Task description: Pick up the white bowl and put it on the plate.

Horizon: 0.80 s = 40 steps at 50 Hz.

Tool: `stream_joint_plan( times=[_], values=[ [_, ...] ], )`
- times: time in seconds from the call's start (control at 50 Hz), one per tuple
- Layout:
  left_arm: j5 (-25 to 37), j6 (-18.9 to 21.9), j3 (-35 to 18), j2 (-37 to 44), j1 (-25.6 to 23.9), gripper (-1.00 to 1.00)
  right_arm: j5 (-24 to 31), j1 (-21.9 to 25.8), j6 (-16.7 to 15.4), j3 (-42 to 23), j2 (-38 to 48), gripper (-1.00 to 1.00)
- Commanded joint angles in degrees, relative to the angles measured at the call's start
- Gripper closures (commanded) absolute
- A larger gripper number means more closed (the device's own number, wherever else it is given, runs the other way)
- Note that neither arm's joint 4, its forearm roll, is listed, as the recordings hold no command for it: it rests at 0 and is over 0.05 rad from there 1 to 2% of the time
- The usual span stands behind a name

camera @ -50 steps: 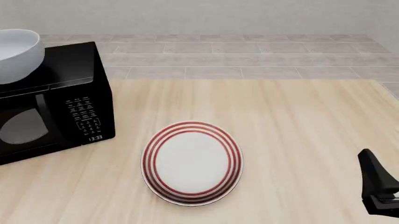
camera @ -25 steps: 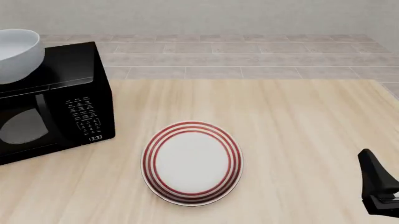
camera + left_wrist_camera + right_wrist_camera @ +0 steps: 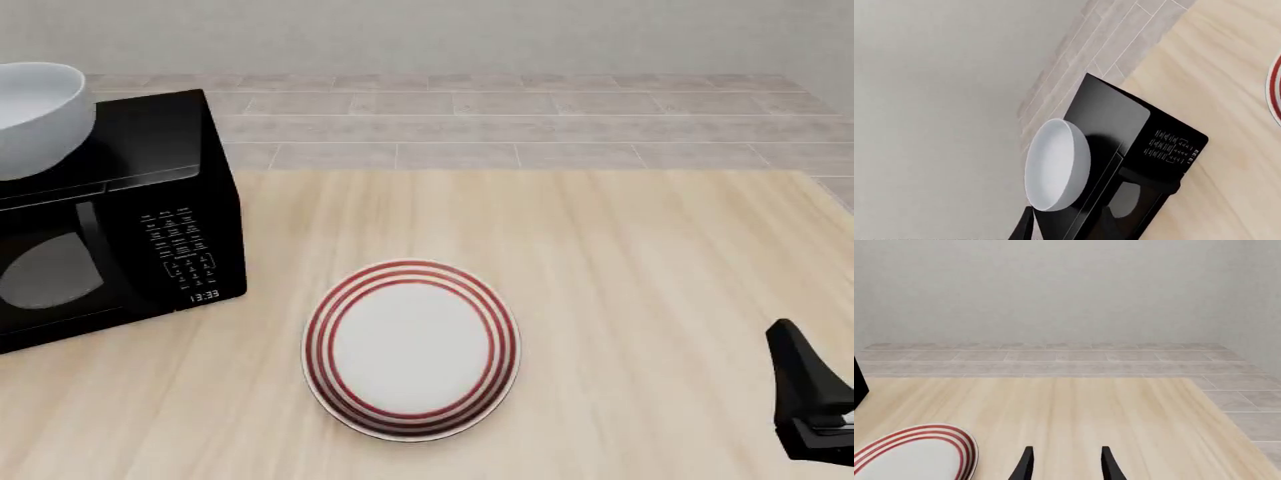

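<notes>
1. Up on the black microwave oven (image 3: 114, 215), the white bowl (image 3: 40, 115) is sitting on the flat top at the far-left edge of the front view, partly cut off by the frame.
2. The left wrist view is showing the same bowl (image 3: 1057, 171) resting on the microwave (image 3: 1121, 150), with its keypad and clock display facing the table side.
3. The plate (image 3: 411, 348) with three red rings is lying flat on the wooden table (image 3: 641, 280), just beside the microwave's front corner but not touching it, and nothing is lying on it.
4. Between the bowl and the plate, only the microwave's own top edge and front face are standing in the way; the table around the plate is bare wood.
5. The right claw (image 3: 1066, 465) is hanging low over the table with its two dark fingers spread apart and nothing between them; the plate's rim (image 3: 954, 447) is showing near it in the right wrist view.
6. In the front view this right claw (image 3: 810, 405) is peeking in at the lower right edge, well apart from the plate.
7. The left claw (image 3: 1064, 225) is showing only as dark finger bases against the microwave, so I cannot tell whether it is released or clenched.
8. Behind the table, a tiled floor (image 3: 534, 120) is running up to a plain pale wall (image 3: 1054, 290).
</notes>
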Motion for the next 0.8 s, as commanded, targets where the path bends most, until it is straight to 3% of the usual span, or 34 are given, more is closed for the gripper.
stream_joint_plan(
  times=[0.02,0.8],
  values=[
    [-3.3,-0.1,1.0,2.8,1.1,-1.0,0.0,0.0,0.0,0.0,0.0,-1.0],
    [-12.9,0.4,4.1,10.2,4.9,-1.0,0.0,0.0,0.0,0.0,0.0,-1.0]
  ],
)
